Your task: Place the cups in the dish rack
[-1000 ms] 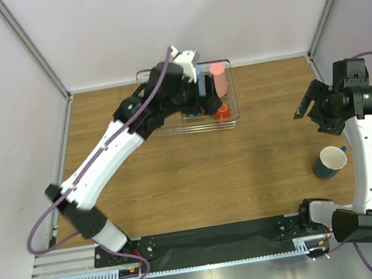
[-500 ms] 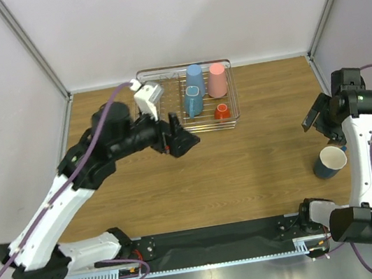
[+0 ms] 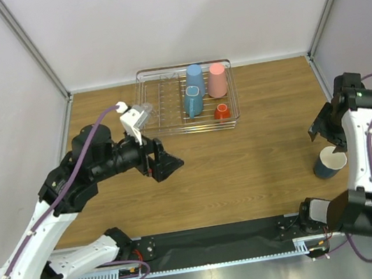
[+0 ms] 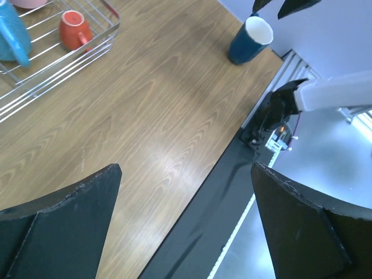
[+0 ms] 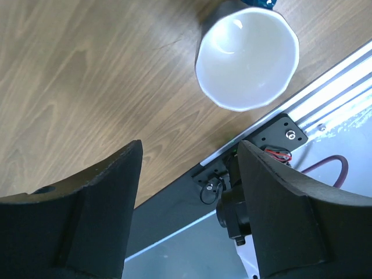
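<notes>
Hovering left of centre over the wooden table [image 3: 244,151], the left gripper [image 3: 165,165] has its jaws spread wide and empty. At lower right, the right gripper [image 5: 189,145], fingers apart and holding nothing, hangs near the upright dark blue mug [image 3: 329,161]. At top centre, the dish rack [image 3: 156,109] holds a light blue tumbler [image 3: 194,78], a pink tumbler [image 3: 217,80] and a small orange cup [image 3: 222,111].

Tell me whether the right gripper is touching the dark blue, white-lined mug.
Apart. In the right wrist view the right gripper has its open fingertips short of the dark blue mug, with bare wood showing between them and its rim.
</notes>
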Robot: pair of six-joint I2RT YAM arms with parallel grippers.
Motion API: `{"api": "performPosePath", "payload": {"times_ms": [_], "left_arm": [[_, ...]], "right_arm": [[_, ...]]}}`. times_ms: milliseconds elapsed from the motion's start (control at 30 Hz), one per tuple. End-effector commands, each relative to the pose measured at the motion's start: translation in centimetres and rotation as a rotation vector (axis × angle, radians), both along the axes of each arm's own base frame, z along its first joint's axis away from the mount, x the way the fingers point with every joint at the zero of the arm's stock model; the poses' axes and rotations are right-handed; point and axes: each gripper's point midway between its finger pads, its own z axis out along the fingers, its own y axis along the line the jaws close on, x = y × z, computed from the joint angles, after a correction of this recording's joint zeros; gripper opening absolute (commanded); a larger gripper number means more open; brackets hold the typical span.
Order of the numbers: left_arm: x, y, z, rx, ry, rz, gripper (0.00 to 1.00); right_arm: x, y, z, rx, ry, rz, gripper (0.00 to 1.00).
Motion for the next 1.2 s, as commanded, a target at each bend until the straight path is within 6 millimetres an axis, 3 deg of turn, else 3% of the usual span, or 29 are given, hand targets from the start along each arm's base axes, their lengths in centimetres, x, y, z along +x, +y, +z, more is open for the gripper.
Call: {"api": "performPosePath", "payload": {"times_ms": [0, 133, 333, 733, 867, 1033, 1167], "left_arm": [[0.2, 1.6, 0.4, 0.038, -0.082, 0.028, 1.0], [0.8, 2.3, 0.6, 0.063, -0.098, 0.067, 1.0], [1.5, 1.4, -0.6, 0.078, -0.037, 0.053, 1.0], [2.5, 0.7, 0.3, 0.094, -0.025, 0.051, 1.0], [2.8, 1.1, 0.4, 0.114, -0.032, 0.071, 1.0], [2.9, 1.5, 0.5, 0.132, -0.035, 0.085, 1.0], [3.2, 1.5, 0.6, 0.14, -0.029, 0.095, 1.0]], "right_arm": [[-0.2, -0.5, -1.6, 0.011, 0.093, -0.014, 0.71], [0.4, -1.4, -2.8, -0.01, 0.119, -0.024, 0.7], [1.1, -1.2, -5.6, 0.037, 0.128, -0.033, 0.68], [2.7, -2.1, -8.9, 0.032, 0.085, -0.044, 0.62], [3.1, -1.9, -10.2, 0.048, 0.082, -0.042, 0.47], [3.6, -1.8, -10.8, 0.06, 0.067, -0.052, 0.42], [3.8, -1.0, -10.9, 0.058, 0.084, -0.027, 0.28]]}}
